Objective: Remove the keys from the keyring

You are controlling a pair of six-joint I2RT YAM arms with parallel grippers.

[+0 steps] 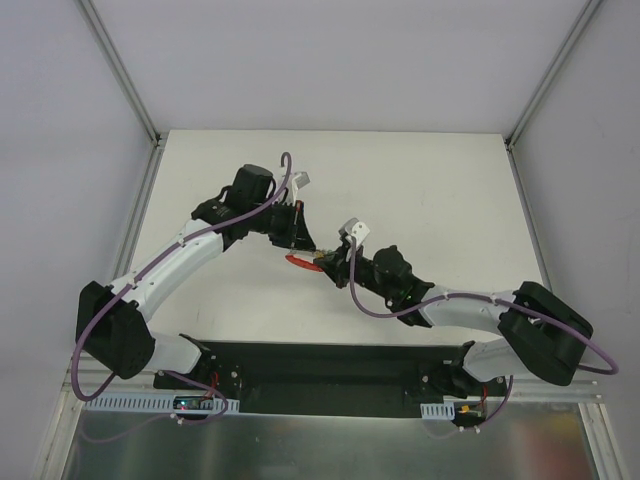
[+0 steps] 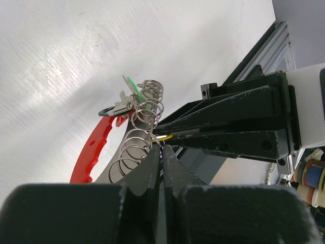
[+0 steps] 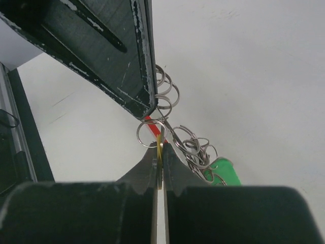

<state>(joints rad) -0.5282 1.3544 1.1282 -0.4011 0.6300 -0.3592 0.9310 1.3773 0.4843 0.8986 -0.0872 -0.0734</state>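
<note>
The keys hang in a bunch between my two grippers above the table. In the left wrist view a chain of silvery split rings (image 2: 144, 109) carries a green-covered key (image 2: 134, 87), a curved red plastic piece (image 2: 94, 147) and a small dark ring (image 2: 105, 111). My left gripper (image 2: 162, 150) is shut, pinching a ring of the chain at its tips. My right gripper (image 3: 160, 148) is shut on a yellow-covered key (image 3: 160, 143), which sits on a silvery ring (image 3: 151, 133). The green key (image 3: 223, 172) hangs to its right. From above, the left gripper (image 1: 303, 243) and right gripper (image 1: 325, 262) nearly touch.
The white table (image 1: 430, 190) has metal frame rails along its sides. A black base strip (image 1: 330, 365) lies at the near edge. The right gripper's black fingers (image 2: 223, 127) cross the left wrist view, and a left finger (image 3: 117, 56) crosses the right wrist view.
</note>
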